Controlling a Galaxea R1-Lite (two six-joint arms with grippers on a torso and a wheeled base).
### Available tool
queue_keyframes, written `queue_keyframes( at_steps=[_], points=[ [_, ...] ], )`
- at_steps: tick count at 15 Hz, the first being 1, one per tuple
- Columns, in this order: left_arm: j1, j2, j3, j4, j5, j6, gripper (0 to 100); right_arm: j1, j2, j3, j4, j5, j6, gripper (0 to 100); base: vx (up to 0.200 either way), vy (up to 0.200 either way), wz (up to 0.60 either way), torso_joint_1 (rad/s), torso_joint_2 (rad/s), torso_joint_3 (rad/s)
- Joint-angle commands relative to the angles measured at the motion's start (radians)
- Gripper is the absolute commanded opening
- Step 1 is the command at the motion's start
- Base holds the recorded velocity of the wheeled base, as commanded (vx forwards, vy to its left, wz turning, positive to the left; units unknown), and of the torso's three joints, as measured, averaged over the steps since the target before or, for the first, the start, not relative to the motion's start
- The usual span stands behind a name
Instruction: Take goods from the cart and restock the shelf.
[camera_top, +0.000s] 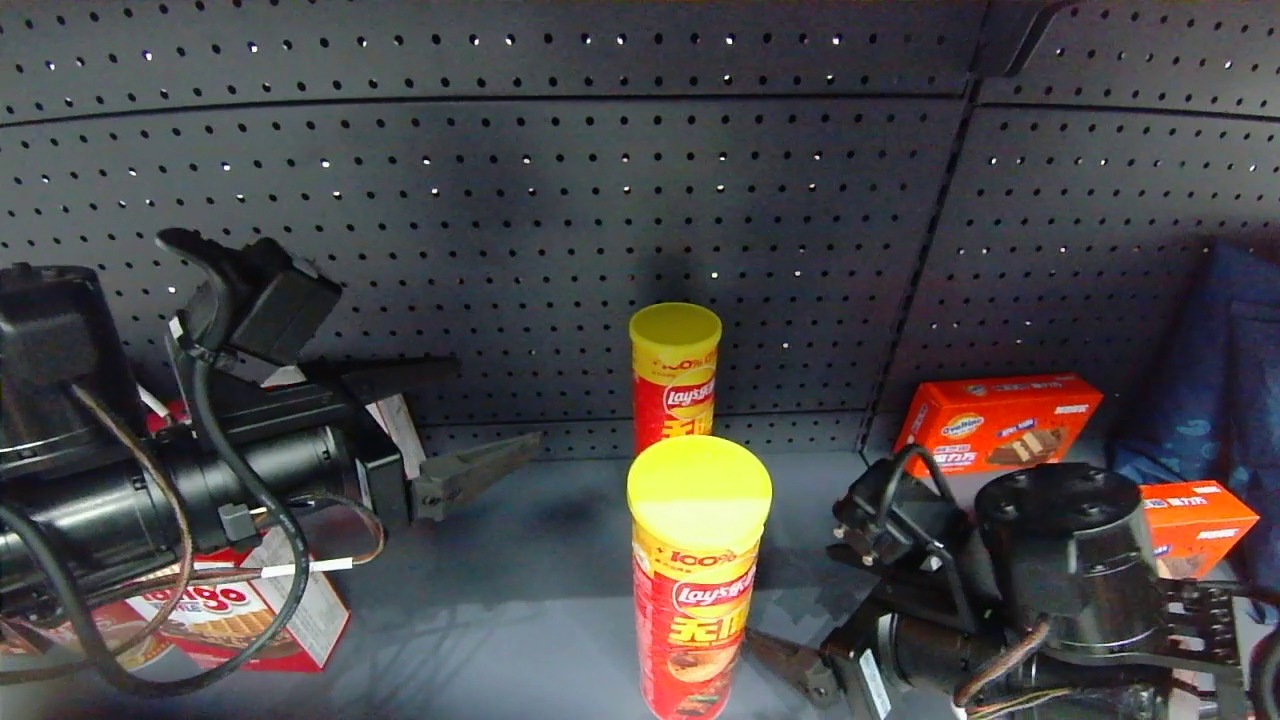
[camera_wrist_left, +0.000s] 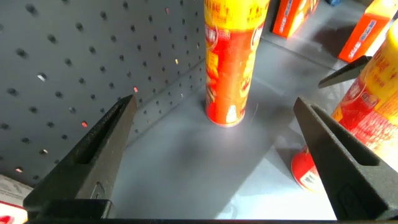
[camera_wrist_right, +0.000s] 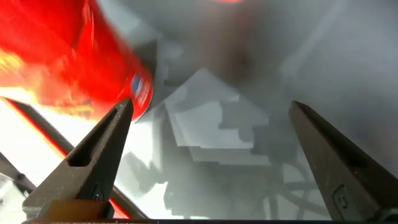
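Judging handling first: both cans look like light, stiff-walled tubes with a glossy wrap. They're probably slippery, and tall and narrow enough to tip easily. Front can (camera_top: 698, 580) stands upright near the front edge of the shelf (camera_top: 520, 580). Rear can (camera_top: 674, 385) stands upright behind it, close to the pegboard back (camera_top: 500, 200), and the two are apart. My right gripper (camera_wrist_right: 211, 104) is spread wide, low by the front can's base. The can is just beside one finger, not between them; can't tell if they touch. My left gripper (camera_top: 497, 400) is also spread and empty, off to the left, aimed toward the rear can. Best hold, I think: mid-body across the round wall, moderate squeeze, not the lid. Orange boxes (camera_top: 1000, 420) sit to the right, wafer box (camera_top: 230, 620) under my left arm.
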Motion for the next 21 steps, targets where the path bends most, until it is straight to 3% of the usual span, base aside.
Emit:
queue_keyframes(
  at_steps=[1,2,7,8,10,11,12,14,17,19,21],
  points=[
    [0.0,-0.076,0.005,0.006,0.015,0.001,100,-0.016,-0.158,0.007,-0.002,-0.04,0.0,100,0.0,0.0,0.0,0.0,0.0,0.0],
    [0.014,-0.129,0.016,0.007,0.033,-0.004,100,-0.044,-0.25,0.017,0.006,-0.08,0.0,100,0.0,0.0,0.0,0.0,0.0,0.0],
    [0.31,-0.41,0.166,0.007,0.029,-0.009,100,-0.406,-0.681,0.257,0.032,-0.117,-0.038,100,0.0,0.0,0.0,0.0,0.0,0.0],
    [0.353,-0.476,0.214,0.009,0.029,-0.009,100,-0.432,-0.744,0.299,0.031,-0.135,-0.069,100,0.0,0.0,0.0,0.0,0.0,0.0],
    [0.374,-0.577,0.298,0.009,0.041,-0.015,100,-0.424,-0.834,0.357,0.031,-0.246,-0.092,100,0.0,0.0,0.0,0.0,0.0,0.0],
    [0.374,-0.694,0.393,0.032,0.104,-0.036,100,-0.421,-0.917,0.415,0.031,-0.359,-0.092,100,0.0,0.0,0.0,0.0,0.0,0.0],
    [0.373,-0.793,0.447,0.092,0.165,-0.044,100,-0.444,-0.984,0.463,0.032,-0.399,-0.089,100,0.0,0.0,0.0,0.0,0.0,0.0],
    [0.376,-1.005,0.493,0.302,0.196,-0.044,100,-0.554,-1.086,0.555,0.044,-0.402,-0.089,100,0.0,0.0,0.0,0.0,0.0,0.0],
    [0.38,-1.318,0.485,0.69,0.213,-0.038,100,-0.668,-1.316,0.57,0.282,-0.402,-0.083,100,0.0,0.0,0.0,0.0,0.0,0.0],
    [0.38,-1.329,0.484,0.716,0.251,-0.041,100,-0.752,-1.5,0.56,0.489,-0.401,-0.075,100,0.0,0.0,0.0,0.0,0.0,0.0],
    [0.38,-1.33,0.559,0.705,0.259,-0.032,100,-0.754,-1.5,0.556,0.506,-0.393,0.011,100,0.0,0.0,0.0,0.0,0.0,0.0]
  ],
)
